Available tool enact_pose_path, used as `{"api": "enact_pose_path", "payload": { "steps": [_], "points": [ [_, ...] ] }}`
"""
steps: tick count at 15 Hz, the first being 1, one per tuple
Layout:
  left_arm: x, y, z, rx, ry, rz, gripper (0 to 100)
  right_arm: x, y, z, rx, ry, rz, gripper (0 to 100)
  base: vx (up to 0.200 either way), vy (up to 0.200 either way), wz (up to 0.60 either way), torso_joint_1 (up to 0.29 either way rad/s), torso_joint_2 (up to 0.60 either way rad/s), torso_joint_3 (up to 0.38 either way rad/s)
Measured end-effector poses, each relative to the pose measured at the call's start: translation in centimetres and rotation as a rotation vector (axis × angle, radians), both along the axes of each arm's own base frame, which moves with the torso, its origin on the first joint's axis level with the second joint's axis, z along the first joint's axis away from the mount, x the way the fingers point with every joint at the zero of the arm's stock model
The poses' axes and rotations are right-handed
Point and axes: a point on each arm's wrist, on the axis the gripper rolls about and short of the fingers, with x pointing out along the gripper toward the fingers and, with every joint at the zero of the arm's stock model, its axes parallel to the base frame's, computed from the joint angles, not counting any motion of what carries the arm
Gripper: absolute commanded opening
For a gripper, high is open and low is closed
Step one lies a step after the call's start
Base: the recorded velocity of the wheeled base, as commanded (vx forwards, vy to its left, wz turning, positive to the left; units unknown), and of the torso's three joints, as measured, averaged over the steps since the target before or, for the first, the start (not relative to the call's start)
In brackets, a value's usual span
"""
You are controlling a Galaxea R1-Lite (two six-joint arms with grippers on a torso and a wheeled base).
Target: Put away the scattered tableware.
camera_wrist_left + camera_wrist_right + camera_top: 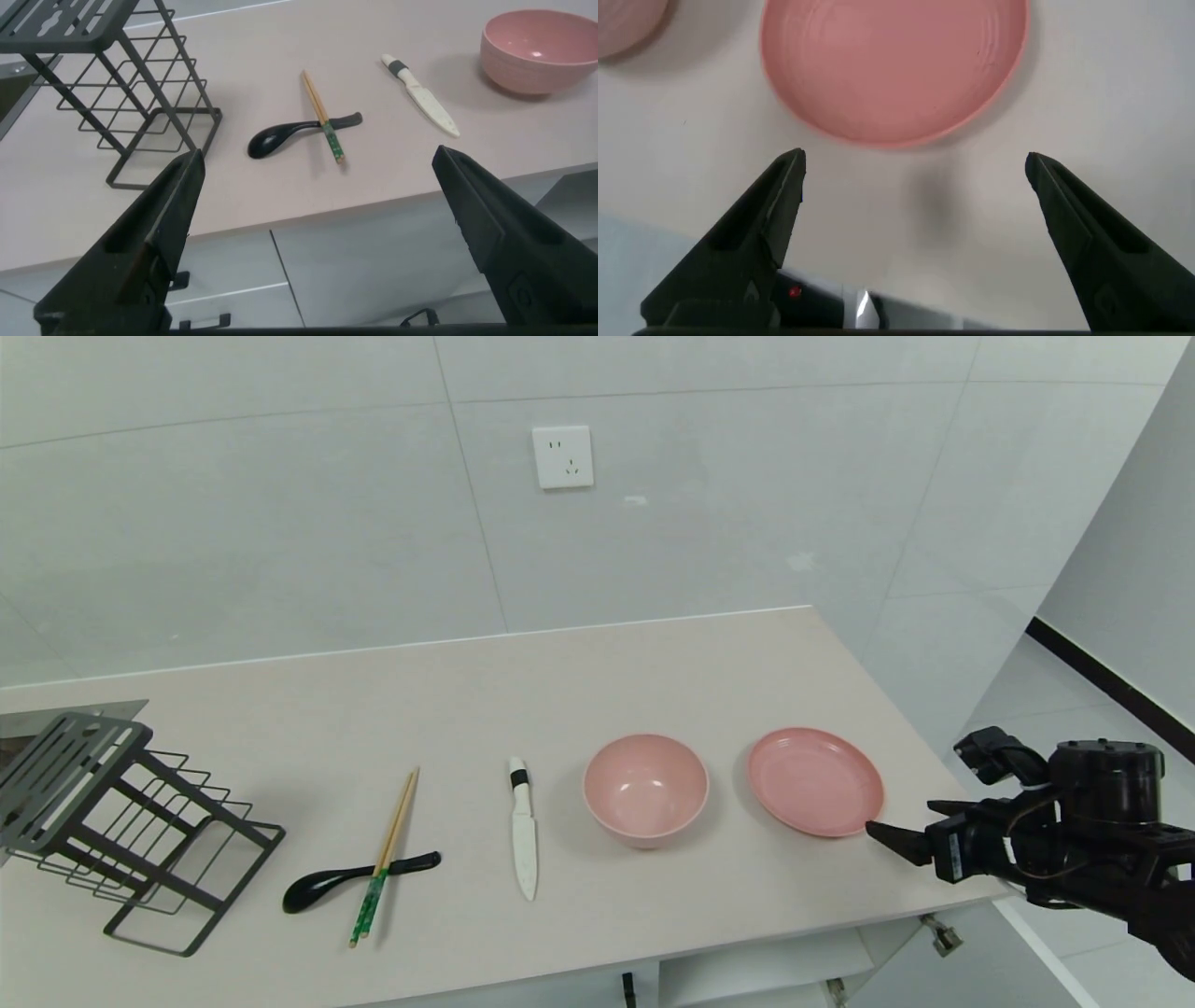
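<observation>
On the beige counter lie, from left to right, a black spoon, a pair of chopsticks across its handle, a white knife, a pink bowl and a pink plate. My right gripper stands open at the counter's front right corner, just short of the plate's near rim. In the right wrist view the plate lies beyond the open gripper. My left gripper is open and empty, off the counter's front edge, facing the spoon and chopsticks.
A black wire dish rack stands at the counter's left end, also seen as the rack in the left wrist view. The tiled wall behind carries a socket. The counter ends just right of the plate, with floor beyond.
</observation>
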Motion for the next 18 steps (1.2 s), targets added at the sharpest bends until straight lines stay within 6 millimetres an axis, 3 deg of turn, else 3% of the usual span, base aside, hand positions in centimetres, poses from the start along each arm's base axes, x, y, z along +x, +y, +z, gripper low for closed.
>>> {"api": "enact_pose_path", "payload": {
  "steps": [9, 12, 18],
  "points": [
    [0.0, 0.0, 0.0, 0.000, 0.000, 0.000, 100, 8.5, -0.6, 0.3, 0.013, -0.136, -0.042, 100, 0.000, 0.000, 0.00, 0.000, 0.00, 0.000],
    [0.0, 0.0, 0.0, 0.000, 0.000, 0.000, 100, 11.2, -1.0, -0.6, 0.011, -0.129, -0.055, 100, 0.000, 0.000, 0.00, 0.000, 0.00, 0.000],
    [0.0, 0.0, 0.0, 0.000, 0.000, 0.000, 100, 12.8, -0.5, -2.5, 0.008, -0.092, -0.044, 100, 0.000, 0.000, 0.00, 0.000, 0.00, 0.000]
  ]
}}
